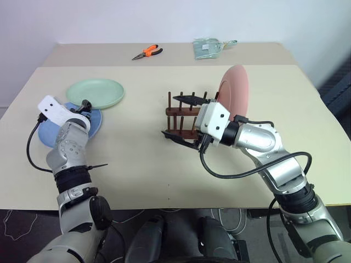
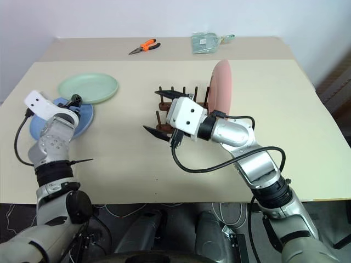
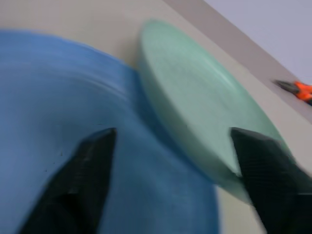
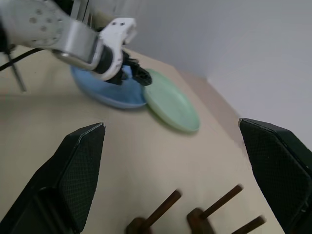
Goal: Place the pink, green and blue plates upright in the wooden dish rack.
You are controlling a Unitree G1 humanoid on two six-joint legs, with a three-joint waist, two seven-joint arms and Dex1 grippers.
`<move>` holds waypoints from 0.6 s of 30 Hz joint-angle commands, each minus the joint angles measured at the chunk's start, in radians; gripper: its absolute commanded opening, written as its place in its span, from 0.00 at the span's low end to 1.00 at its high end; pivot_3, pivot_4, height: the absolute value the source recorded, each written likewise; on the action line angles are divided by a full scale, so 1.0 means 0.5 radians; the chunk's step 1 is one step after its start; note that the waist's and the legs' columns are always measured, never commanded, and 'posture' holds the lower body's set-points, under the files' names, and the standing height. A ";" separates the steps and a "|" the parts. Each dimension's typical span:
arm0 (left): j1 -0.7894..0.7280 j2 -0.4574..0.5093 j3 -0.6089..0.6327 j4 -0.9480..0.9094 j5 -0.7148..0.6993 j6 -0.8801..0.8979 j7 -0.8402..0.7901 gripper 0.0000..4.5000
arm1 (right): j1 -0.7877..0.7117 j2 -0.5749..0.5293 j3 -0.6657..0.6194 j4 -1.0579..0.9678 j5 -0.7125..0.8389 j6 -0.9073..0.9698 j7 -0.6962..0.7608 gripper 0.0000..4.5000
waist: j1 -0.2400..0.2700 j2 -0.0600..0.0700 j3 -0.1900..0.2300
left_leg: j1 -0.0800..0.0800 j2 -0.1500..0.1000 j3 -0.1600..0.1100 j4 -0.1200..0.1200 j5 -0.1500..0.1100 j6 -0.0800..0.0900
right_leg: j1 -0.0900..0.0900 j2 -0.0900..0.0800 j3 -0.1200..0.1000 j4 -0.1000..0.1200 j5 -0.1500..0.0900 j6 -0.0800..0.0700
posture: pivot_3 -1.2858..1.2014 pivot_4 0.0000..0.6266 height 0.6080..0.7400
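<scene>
Standing upright at the right end of the small dark brown wooden dish rack (image 1: 186, 112), centre of frame, the salmon pink round plate (image 1: 234, 87) is placed. Two remain flat at left on the beige desk (image 1: 164, 175): the pale mint green plate (image 1: 96, 92) overlapping the light blue plate (image 1: 52, 131). The left gripper (image 3: 170, 161), fingers partly open and empty, straddles their rims; next it must close on one. The right gripper (image 1: 184, 118) hangs wide open, empty, before the rack. Count: three plates, one rack.
</scene>
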 commanded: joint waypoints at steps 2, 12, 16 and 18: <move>-0.075 0.040 0.102 0.088 -0.113 -0.047 0.041 0.26 | 0.012 0.054 -0.033 -0.066 -0.047 -0.003 -0.020 1.00 | -0.014 0.000 0.000 | 0.000 0.000 0.000 0.000 0.000 0.000 | 0.000 0.000 0.000 0.000 0.000 0.000 | 0.52 0.24 0.94; -0.070 0.009 0.075 -0.027 -0.233 -0.135 -0.035 0.01 | 0.041 0.069 -0.081 -0.108 -0.120 0.008 -0.038 1.00 | -0.031 0.000 0.000 | 0.000 0.000 0.000 0.001 0.001 -0.001 | 0.000 0.000 0.000 0.001 0.001 -0.001 | 0.52 0.24 0.94; -0.001 -0.030 -0.132 -0.361 -0.195 -0.129 -0.172 0.01 | -0.036 0.049 -0.096 -0.047 -0.145 0.013 0.001 1.00 | -0.030 -0.001 0.001 | 0.000 0.000 0.000 0.001 0.001 -0.001 | 0.001 0.000 0.000 0.000 0.001 -0.001 | 0.52 0.24 0.94; 0.055 -0.049 -0.318 -0.606 -0.137 -0.100 -0.229 0.01 | -0.092 0.032 -0.087 -0.016 -0.166 0.014 0.034 1.00 | -0.030 -0.001 0.001 | 0.000 0.000 0.000 0.001 0.001 -0.001 | 0.001 0.000 0.000 0.000 0.001 -0.001 | 0.52 0.24 0.94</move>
